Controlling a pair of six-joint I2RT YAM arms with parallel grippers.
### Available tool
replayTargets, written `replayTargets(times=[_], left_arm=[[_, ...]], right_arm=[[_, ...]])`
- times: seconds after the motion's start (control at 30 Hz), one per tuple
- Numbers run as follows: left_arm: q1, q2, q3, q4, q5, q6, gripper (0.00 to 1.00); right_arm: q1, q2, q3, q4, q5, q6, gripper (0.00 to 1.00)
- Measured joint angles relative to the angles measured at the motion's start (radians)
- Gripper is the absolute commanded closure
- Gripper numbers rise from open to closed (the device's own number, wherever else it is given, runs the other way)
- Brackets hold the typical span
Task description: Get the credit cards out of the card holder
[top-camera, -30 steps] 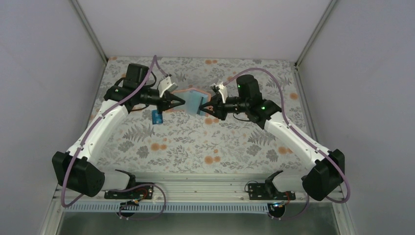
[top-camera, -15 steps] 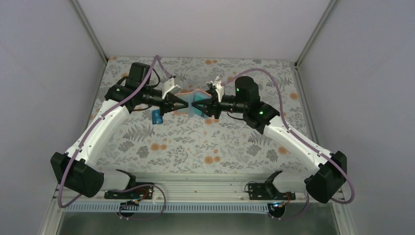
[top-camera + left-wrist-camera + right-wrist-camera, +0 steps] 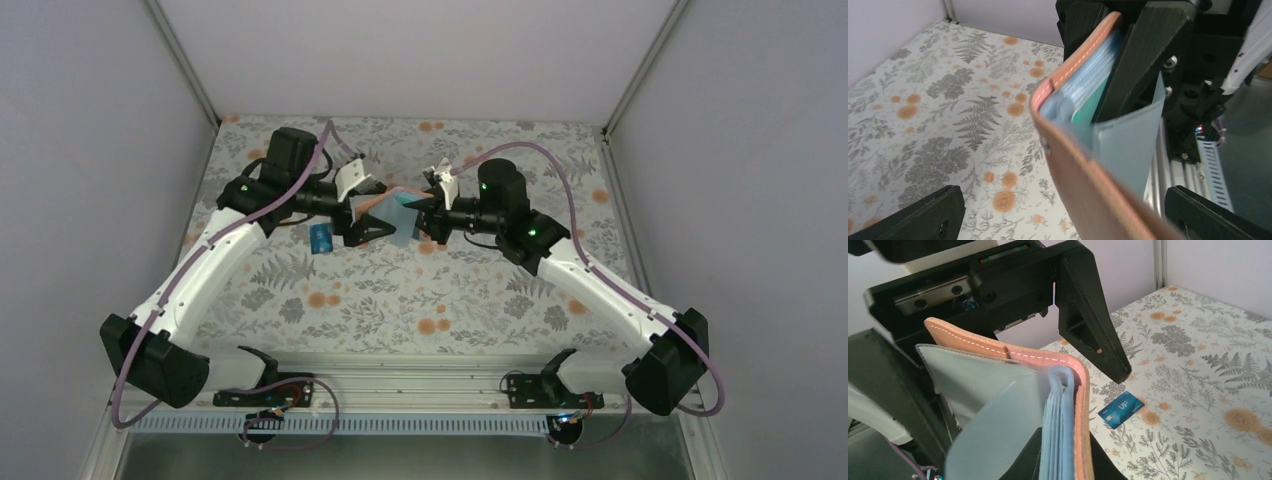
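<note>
Clamping the peach card holder above the worktop, the right tool presents its pockets to the left tool, spread wide and near the teal card

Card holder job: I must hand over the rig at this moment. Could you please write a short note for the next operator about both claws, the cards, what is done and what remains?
Left claw: open, with its fingers on either side of the card holder, not gripping it.
Right claw: shut on the card holder, holding it spread open above the table.
Done: one blue card lies flat on the table, on the left arm's side.
Left: a teal card shows inside the sleeves. Any other cards cannot be seen. The next move is probably for the left claw to pull the teal card out.
</note>
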Motion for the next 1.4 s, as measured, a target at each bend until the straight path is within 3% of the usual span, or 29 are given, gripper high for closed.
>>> replayTargets(times=[0.37,0.77,1.2,1.4], left_arm=[[-0.123,0.037,0.004,0.073,-0.306,-0.05,0.0],[-0.101,0.063,0.023,0.11,-0.647,-0.111,0.0],[0.192,0.016,0.023,0.174,-0.738,-0.13,0.0],[0.174,-0.013,0.097,0.116,-0.535,-0.111,0.0]], right_arm=[[0.023,0.077,0.035,-0.029,0.12,0.097,0.96],[0.014,0.096,0.067,-0.068,0.219,0.163,0.96],[-0.019,0.055,0.08,-0.143,0.29,0.235,0.96],[-0.021,0.104,0.117,-0.208,0.414,0.258,0.96]])
